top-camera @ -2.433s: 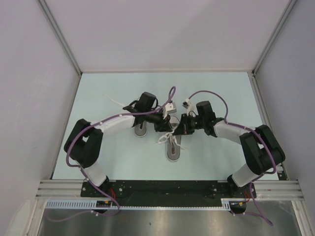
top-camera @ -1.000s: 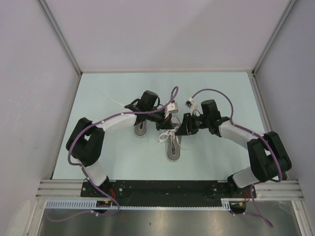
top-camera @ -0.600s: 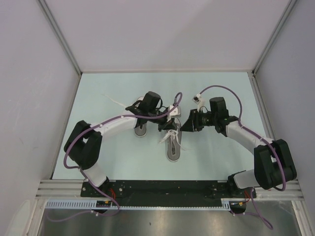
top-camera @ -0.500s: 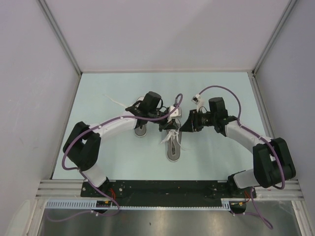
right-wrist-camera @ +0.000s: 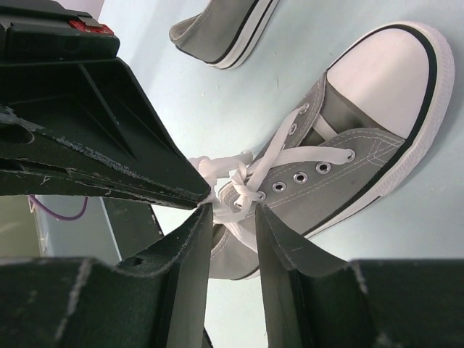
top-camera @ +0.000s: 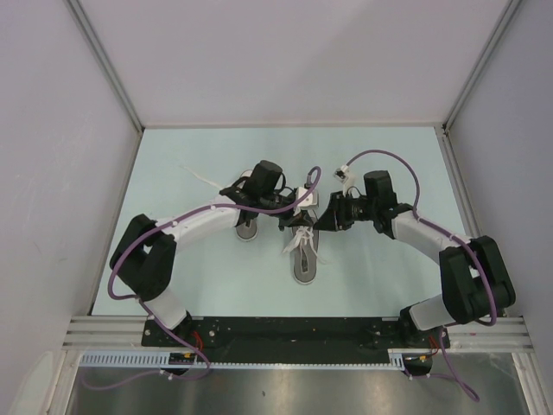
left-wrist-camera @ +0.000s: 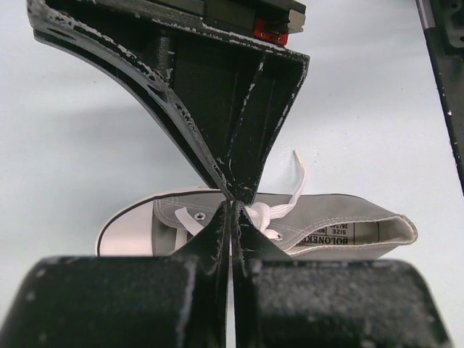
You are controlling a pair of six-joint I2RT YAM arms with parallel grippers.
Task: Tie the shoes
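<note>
We see the left gripper [left-wrist-camera: 232,209] closed, its tips at the white laces [right-wrist-camera: 239,180] of a small grey canvas sneaker [top-camera: 304,262] on the pale table [top-camera: 389,164]; the right gripper [right-wrist-camera: 232,217] has its jaws slightly apart at those laces, the second grey sneaker [top-camera: 248,229] nearby

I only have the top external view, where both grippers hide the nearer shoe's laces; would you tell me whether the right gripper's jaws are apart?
Observer: Yes. The right wrist view shows the right gripper with jaws apart and the white laces visible through the gap.
Operator: Thank you. And the left gripper?
Observer: Its wrist view shows the left gripper shut, tips at the grey shoe lacing; a pinched strand I cannot confirm.
</note>
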